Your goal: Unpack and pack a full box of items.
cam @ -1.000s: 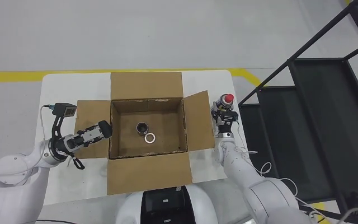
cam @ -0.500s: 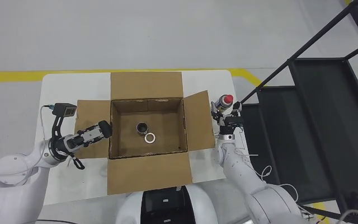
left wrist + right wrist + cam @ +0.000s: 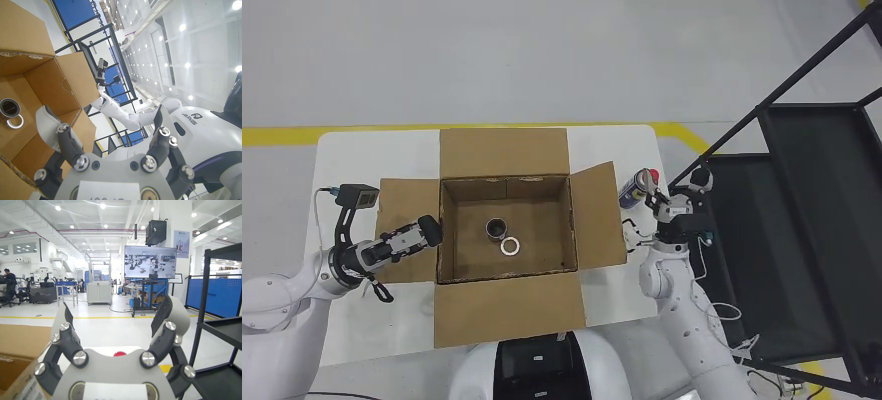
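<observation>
Top view: since 1 s ago my right gripper [image 3: 662, 201] has let go of the spray can [image 3: 638, 186] and backed off toward 3 o'clock. Left arm hasn't moved. The can now stands free on the table [image 3: 372, 160], just beside the box's [image 3: 504, 150] right flap, at about 2 o'clock from the box centre. It has a red cap and a dark blue body. The right gripper sits just past the can at 4 o'clock. The left gripper [image 3: 432, 228] hangs over the left flap, at 9 o'clock. A dark cylinder [image 3: 498, 229] and a white ring [image 3: 511, 245] lie on the box floor, just beside each other.

Left wrist view: the left gripper [image 3: 102, 115] is spread wide with nothing in it. It's tilted sideways across the box [image 3: 37, 85]. The cylinder [image 3: 9, 108] and ring [image 3: 14, 123] are inside.

Right wrist view: the right gripper [image 3: 117, 306] is wide apart and empty, tilted well upward. The can's red cap [image 3: 120, 353] peeks out behind its palm. A box flap [image 3: 22, 336] is alongside.
</observation>
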{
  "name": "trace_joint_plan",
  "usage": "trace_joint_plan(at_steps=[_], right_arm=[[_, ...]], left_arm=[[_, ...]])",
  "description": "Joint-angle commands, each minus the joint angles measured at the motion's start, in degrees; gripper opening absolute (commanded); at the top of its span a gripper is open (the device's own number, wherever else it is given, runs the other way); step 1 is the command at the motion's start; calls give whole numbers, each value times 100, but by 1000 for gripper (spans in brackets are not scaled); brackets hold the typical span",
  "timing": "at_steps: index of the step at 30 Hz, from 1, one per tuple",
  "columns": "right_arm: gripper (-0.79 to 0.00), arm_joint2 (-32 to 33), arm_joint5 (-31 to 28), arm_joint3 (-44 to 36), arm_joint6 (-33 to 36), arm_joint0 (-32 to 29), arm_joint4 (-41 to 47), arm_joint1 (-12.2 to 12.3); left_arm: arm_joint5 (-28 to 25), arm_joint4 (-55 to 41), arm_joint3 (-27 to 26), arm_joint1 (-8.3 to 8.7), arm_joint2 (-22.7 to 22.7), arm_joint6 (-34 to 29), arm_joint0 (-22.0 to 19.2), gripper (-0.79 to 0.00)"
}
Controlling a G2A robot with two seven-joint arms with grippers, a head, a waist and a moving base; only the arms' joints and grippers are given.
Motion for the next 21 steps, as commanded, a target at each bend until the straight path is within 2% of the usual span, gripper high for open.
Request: trace_joint_plan(at_steps=[1,5,8,11,14,21], right_arm=[[0,133,-64,-880,785,-329,-359,54],[0,297,-271,-2048,1857,-805,-1047,137],[0,220,-824,-2746,2910,-1095,-1343,185],[0,-63,-1347,-3183,3680,-1237,-1403,203],[0,-474,-1576,-3256,4264,-1191,-1406,191],[0,-1542,-1286,-2630,5424,-556,-1350,63]], left_arm=[[0,0,0,0,0,0,0,0],[0,0,0,0,0,0,0,0],[0,0,0,0,0,0,0,0],[0,0,0,0,0,0,0,0],[0,0,0,0,0,0,0,0],[0,0,0,0,0,0,0,0]])
